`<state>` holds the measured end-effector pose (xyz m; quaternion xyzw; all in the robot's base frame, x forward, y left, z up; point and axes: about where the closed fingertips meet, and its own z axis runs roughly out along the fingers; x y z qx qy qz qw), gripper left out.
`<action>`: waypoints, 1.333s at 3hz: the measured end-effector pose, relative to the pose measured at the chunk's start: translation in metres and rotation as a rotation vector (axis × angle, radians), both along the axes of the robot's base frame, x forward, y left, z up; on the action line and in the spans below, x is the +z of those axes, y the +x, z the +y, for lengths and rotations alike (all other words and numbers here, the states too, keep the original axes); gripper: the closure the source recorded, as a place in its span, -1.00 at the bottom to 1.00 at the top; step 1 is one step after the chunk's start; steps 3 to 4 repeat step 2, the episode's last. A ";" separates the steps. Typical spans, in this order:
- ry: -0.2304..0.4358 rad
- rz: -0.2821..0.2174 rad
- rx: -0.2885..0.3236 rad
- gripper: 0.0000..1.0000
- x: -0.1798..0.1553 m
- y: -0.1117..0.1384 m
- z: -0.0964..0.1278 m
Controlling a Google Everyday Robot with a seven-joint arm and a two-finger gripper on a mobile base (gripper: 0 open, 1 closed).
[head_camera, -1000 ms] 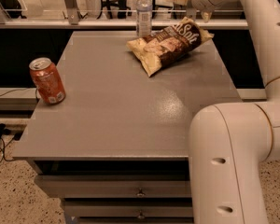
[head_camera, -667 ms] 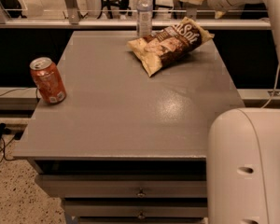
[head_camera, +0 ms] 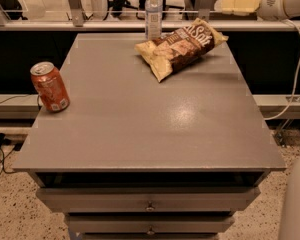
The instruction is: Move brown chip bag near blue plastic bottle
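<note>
The brown chip bag (head_camera: 180,48) lies flat on the far part of the grey table (head_camera: 140,119), its left end just in front of and slightly to the left of the blue plastic bottle (head_camera: 153,11). The bottle stands upright at the table's far edge, close to the bag. My gripper (head_camera: 219,5) hangs in the air at the top right, above and to the right of the bag and apart from it, pointing left. It holds nothing.
An orange-red soda can (head_camera: 50,86) stands upright near the table's left edge. The table has drawers (head_camera: 150,204) at the front. A rail and dark gap run behind the table. A white cable (head_camera: 295,69) hangs at the right.
My arm has drawn back to the right, away from the bag and bottle. The bag, bottle and can have not moved.
</note>
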<state>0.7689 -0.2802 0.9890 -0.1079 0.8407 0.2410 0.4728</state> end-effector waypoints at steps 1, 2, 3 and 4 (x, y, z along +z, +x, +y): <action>-0.110 -0.049 0.150 -1.00 -0.007 -0.070 -0.002; -0.125 -0.056 0.165 -1.00 -0.014 -0.063 0.003; -0.125 -0.056 0.165 -1.00 -0.014 -0.063 0.003; -0.125 -0.056 0.165 -1.00 -0.014 -0.063 0.003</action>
